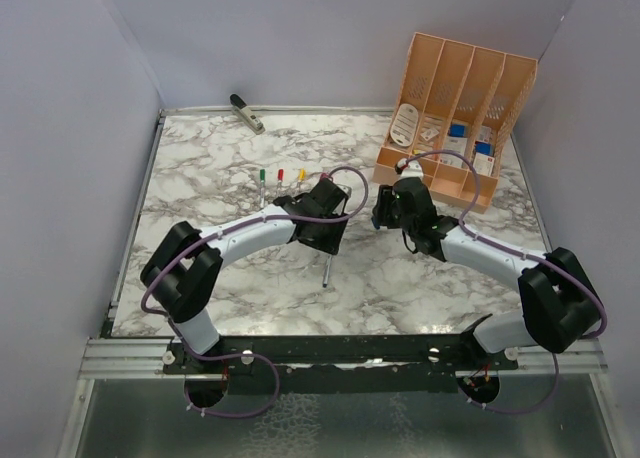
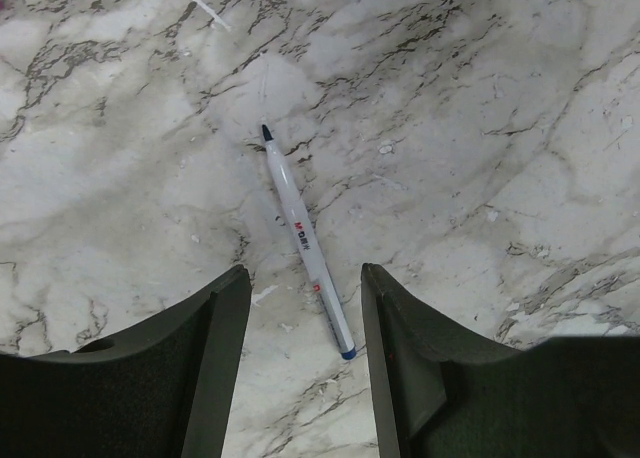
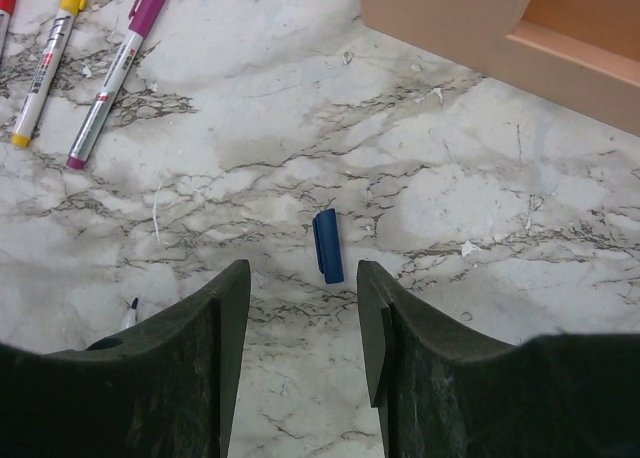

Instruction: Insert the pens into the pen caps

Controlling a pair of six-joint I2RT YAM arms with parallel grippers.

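Observation:
An uncapped silvery-white pen [image 2: 305, 243] with a dark blue tip lies on the marble. It lies between the open, empty fingers of my left gripper [image 2: 304, 274], which hovers above it. In the top view this pen [image 1: 326, 268] shows just below the left gripper [image 1: 325, 218]. A small blue cap [image 3: 328, 246] lies on the marble just ahead of my open, empty right gripper [image 3: 302, 268]. The right gripper [image 1: 392, 213] partly hides the cap in the top view. Capped pens lie in a row: green [image 1: 262, 183], red [image 1: 280, 181], yellow [image 3: 45, 63], purple [image 3: 115, 78].
A peach desk organizer [image 1: 455, 118] with small items stands at the back right, and its base [image 3: 500, 18] is close ahead of the right gripper. A grey-black stapler-like object [image 1: 246, 112] lies at the back left edge. White walls enclose the table.

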